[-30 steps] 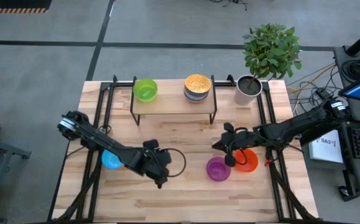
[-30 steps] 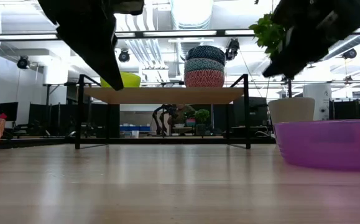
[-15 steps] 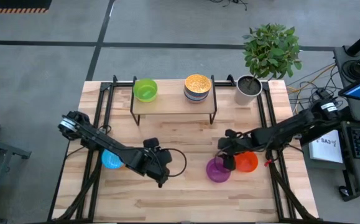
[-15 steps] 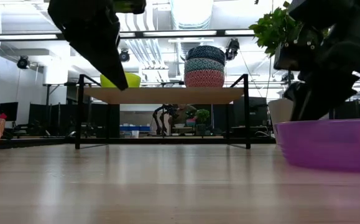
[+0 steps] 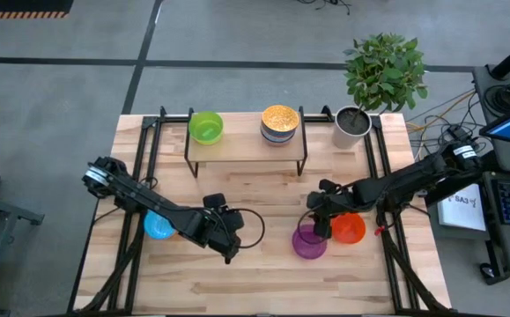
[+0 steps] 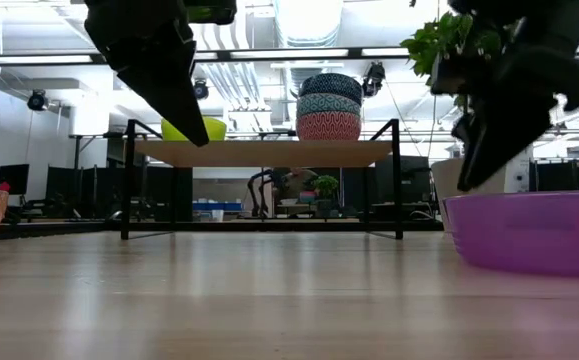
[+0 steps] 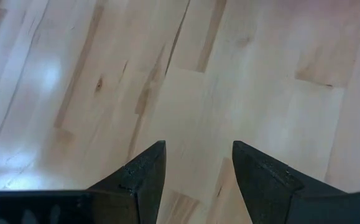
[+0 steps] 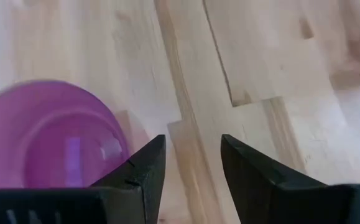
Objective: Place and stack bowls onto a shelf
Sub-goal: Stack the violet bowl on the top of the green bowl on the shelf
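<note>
While both dark arms reach inward over the pale planked wooden table (image 5: 263, 282), the left arm stretches low across its near left part, and its left gripper (image 5: 229, 249) hangs over bare boards with its two fingers (image 7: 143, 174) parted and nothing between them. From the other side, the right arm angles in, and the right gripper (image 5: 313, 218) sits just above the rim of the purple bowl (image 5: 308, 241); its fingers (image 8: 143, 167) are also parted and empty, with the bowl's smooth, glossy inside showing beside them in the right wrist view. At the far middle of the table stands the shelf (image 5: 241, 145), a light wooden board on thin black metal legs. A plain green bowl (image 5: 206, 127) rests on its left end, and on its right end is a stack of patterned bowls with a gold-speckled bowl (image 5: 279, 118) on top; the low view shows three in that stack. Close beside the purple bowl lies the orange-red bowl (image 5: 351, 229). A light blue bowl (image 5: 157, 227) sits partly under the left arm. A grey plant pot (image 5: 351, 126) with a leafy plant stands just right of the shelf.
</note>
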